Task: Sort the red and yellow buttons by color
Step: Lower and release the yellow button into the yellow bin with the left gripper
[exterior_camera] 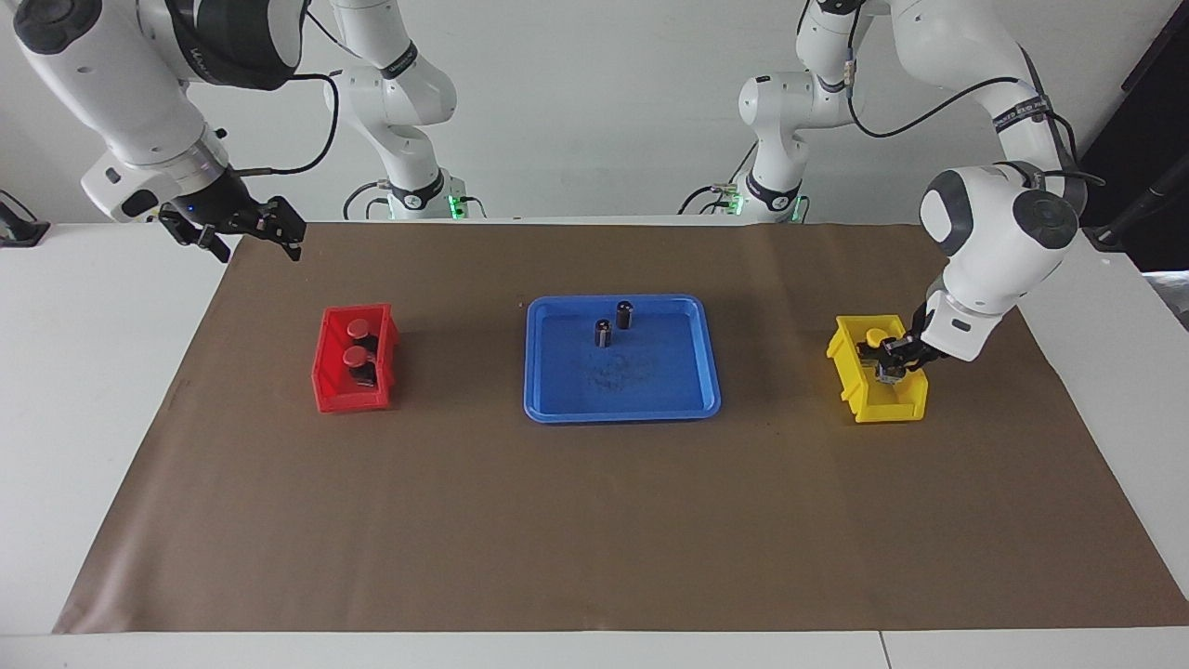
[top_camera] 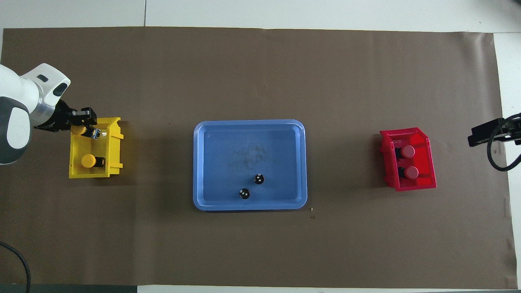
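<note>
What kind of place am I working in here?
Probably a robot lab bench: a white table under brown paper, a blue tray, and red and yellow sorting bins.

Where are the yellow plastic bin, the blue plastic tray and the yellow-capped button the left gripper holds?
yellow plastic bin point(top_camera: 115, 147), overhead view, on its side wall.
blue plastic tray point(exterior_camera: 620, 410), facing view, on its rim.
yellow-capped button in the left gripper point(top_camera: 78, 130), overhead view, on its cap.
</note>
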### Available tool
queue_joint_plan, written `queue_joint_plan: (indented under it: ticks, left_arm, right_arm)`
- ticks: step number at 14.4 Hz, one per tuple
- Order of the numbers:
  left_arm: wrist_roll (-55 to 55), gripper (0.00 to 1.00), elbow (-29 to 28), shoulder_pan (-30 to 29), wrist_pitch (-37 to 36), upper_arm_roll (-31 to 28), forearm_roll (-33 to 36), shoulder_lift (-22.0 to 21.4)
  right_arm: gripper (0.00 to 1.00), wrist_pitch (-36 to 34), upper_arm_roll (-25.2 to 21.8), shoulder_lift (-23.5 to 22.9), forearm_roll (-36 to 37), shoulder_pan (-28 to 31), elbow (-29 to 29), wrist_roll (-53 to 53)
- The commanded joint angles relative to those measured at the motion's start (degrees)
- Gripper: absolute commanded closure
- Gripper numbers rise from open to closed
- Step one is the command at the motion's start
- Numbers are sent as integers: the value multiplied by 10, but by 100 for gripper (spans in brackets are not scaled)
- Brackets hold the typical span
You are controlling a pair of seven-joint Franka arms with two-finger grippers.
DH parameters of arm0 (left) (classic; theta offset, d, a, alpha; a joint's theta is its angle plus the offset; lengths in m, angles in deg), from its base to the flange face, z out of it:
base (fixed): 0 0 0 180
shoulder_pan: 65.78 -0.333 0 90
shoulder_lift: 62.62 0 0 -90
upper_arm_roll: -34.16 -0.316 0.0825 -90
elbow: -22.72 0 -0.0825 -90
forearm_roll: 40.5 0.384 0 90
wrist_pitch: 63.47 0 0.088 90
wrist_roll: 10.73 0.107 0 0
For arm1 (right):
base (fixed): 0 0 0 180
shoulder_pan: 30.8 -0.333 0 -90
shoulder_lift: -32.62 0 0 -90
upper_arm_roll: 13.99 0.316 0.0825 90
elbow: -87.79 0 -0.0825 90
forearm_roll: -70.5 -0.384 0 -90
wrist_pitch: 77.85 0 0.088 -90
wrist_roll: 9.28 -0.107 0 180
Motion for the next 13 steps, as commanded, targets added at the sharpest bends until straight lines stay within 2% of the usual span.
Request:
queue_joint_plan:
  ticks: [1,4,13]
  left_arm:
    - [0,93,-45,-3,41,-2,15,-19]
    - [0,93,-76,-19,74,-2,15,-16]
    - [-18,91,-102,-13,108,0,14,-12]
  right_arm:
    - [0,3,4,7,-2,4,-7,-5]
    - [0,3,4,7,-2,4,-7,-5]
    - [0,3,4,7,-2,4,-7,-5]
